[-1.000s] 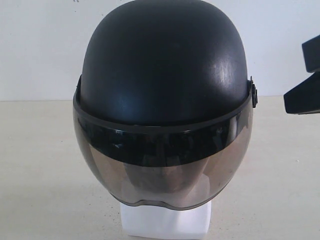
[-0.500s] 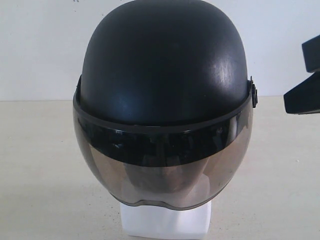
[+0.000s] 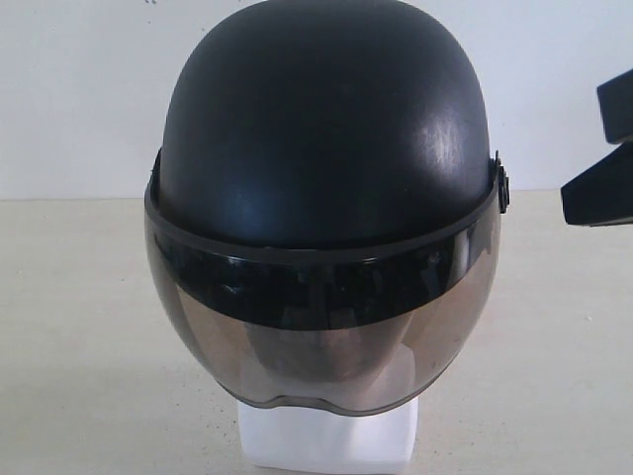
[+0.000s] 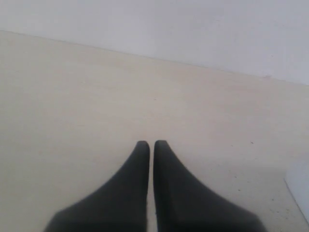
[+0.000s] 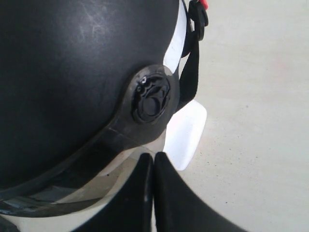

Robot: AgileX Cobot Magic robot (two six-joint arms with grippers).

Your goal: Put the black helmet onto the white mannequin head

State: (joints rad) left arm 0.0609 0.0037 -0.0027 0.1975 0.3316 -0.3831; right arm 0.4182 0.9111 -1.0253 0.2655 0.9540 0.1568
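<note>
The black helmet sits on the white mannequin head, whose squarish neck base shows below the smoky visor. The face is dimly seen through the visor. In the right wrist view the helmet fills the upper left, with its visor pivot and chin strap, and a bit of the white base. My right gripper is shut and empty, close beside the helmet's side. My left gripper is shut and empty over the bare table, away from the helmet.
The beige table runs back to a white wall. Part of the right arm shows dark at the right edge of the exterior view. A white corner peeks in at the edge of the left wrist view.
</note>
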